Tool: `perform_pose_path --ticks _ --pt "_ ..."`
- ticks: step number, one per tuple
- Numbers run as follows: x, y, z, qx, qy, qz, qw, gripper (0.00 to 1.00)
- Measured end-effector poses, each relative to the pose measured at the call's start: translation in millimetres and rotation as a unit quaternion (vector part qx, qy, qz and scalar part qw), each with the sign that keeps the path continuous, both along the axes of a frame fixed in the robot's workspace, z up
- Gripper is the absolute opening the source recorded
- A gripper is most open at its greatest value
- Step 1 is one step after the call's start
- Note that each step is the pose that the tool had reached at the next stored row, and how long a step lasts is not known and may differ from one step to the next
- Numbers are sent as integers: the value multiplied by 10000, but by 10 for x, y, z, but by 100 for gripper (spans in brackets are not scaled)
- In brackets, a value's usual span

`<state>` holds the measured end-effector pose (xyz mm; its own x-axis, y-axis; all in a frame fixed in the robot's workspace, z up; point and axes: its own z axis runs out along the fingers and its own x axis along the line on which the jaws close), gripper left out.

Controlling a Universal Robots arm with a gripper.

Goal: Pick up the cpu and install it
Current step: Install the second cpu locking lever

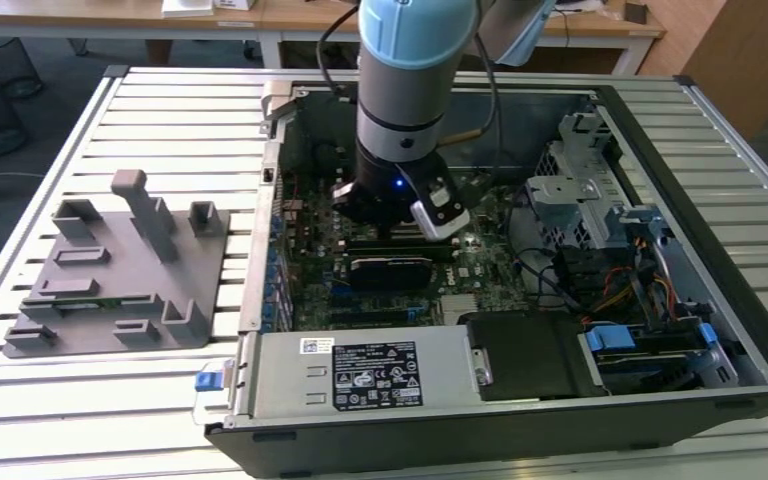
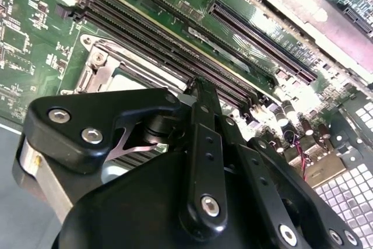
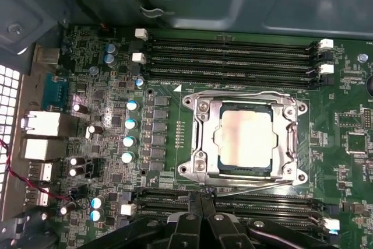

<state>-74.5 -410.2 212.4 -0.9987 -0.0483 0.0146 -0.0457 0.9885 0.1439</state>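
A robot arm reaches down into an open computer case (image 1: 704,300) lying on a slatted desk (image 1: 157,110). The cpu (image 3: 245,138) sits in the motherboard socket (image 3: 201,138), framed by its metal bracket. The gripper (image 3: 201,217) hovers just beside the socket, jaws pressed together and holding nothing.

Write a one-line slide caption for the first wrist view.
Wrist camera over the motherboard: the cpu lies inside the metal socket frame, memory slots beyond it.

Exterior view looks down from high; both wrist views closely share the motherboard (image 3: 116,144) socket (image 3: 245,138)
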Motion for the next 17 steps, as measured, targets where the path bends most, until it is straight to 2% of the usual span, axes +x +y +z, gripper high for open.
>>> perform_pose_path --ticks 5,9,15,17 --pt "-11 -4 -44 62 0 0 10000 11" --pt "-35 -11 -69 140 0 0 9999 11" --pt "-57 -27 -88 200 0 0 9998 11" --pt "-57 -40 -88 234 0 0 9997 11"
